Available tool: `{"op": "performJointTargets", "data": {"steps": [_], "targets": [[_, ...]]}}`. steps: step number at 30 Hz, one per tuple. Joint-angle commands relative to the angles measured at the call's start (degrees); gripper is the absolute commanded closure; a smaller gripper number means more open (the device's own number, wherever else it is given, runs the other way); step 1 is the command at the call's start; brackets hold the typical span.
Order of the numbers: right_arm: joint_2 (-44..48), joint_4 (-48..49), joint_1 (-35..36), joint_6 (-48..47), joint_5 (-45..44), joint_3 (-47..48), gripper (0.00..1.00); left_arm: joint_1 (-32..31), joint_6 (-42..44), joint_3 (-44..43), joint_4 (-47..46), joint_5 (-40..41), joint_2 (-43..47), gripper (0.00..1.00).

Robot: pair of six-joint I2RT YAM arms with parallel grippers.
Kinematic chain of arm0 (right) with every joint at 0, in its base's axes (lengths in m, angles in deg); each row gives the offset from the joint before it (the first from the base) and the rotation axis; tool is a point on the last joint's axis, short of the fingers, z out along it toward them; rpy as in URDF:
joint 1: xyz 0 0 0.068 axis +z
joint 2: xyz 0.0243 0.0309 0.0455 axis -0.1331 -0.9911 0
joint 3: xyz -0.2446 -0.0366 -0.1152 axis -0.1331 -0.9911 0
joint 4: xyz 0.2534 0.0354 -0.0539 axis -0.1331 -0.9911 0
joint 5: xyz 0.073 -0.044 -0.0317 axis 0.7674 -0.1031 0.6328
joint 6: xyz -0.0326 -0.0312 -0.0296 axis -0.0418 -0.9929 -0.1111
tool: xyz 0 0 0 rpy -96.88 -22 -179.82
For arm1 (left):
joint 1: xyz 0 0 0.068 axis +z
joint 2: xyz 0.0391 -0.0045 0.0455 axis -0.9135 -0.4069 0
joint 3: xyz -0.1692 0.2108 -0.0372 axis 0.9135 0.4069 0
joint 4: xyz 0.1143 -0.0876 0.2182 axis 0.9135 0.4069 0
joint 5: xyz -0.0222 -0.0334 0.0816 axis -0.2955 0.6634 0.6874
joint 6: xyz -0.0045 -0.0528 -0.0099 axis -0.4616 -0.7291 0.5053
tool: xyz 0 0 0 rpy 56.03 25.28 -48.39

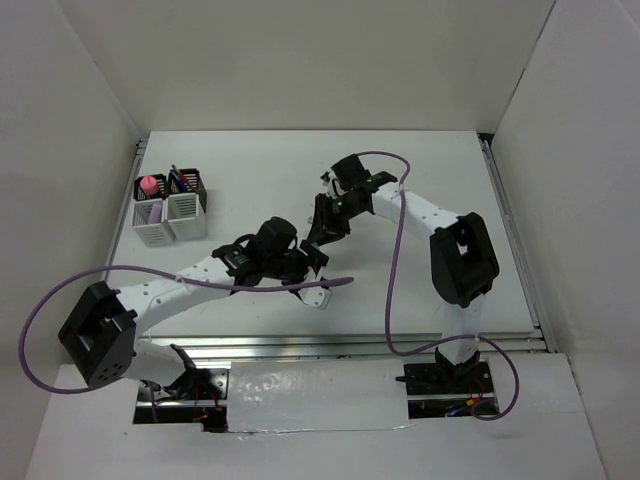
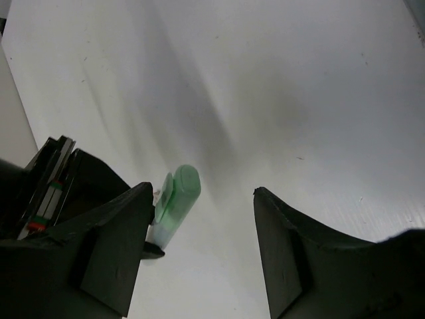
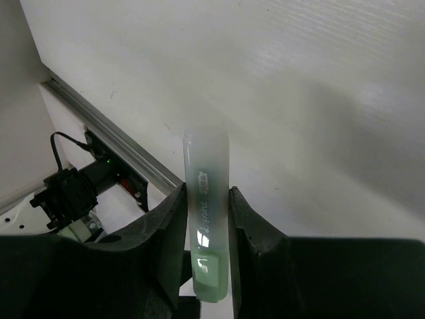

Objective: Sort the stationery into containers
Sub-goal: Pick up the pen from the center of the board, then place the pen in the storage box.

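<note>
Right gripper (image 3: 207,194) clamps the pale-green marker (image 3: 206,166) on its barrel near the centre of the table (image 1: 450,200), white bins (image 1: 170,212) away at 10 o'clock, left gripper (image 2: 202,193) spread wide and empty just beside; marker probably light, rigid, slick plastic, best pinched mid-barrel.

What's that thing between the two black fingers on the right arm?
A pale-green marker, clamped by the right gripper. The right wrist view shows it plainly.
</note>
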Motion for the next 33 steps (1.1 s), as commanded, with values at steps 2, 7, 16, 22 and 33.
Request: {"op": "performJointTargets", "data": {"steps": [2,7,16,22,33], "targets": [[0.8,-1.0,0.8,-0.3,-0.5,3.0,1.0,-1.8,3.1,-1.1,-4.7,2.9,-2.5,0.27],[0.8,-0.9,0.8,-0.3,-0.3,2.7,1.0,-3.1,3.8,0.2,-10.2,7.5,-4.2,0.34],[-0.5,-1.2,0.7,-1.4,2.1,3.2,1.0,-3.9,4.1,3.8,-19.6,14.2,-4.3,0.68],[-0.2,-0.9,-0.4,-2.9,5.4,3.1,0.24,-4.0,1.2,2.7,-17.4,12.3,-1.1,0.99],[-2.6,-12.3,-13.4,-14.0,3.8,19.1,0.01,3.5,-40.7,-1.5,-9.3,9.5,15.2,1.0]]}}
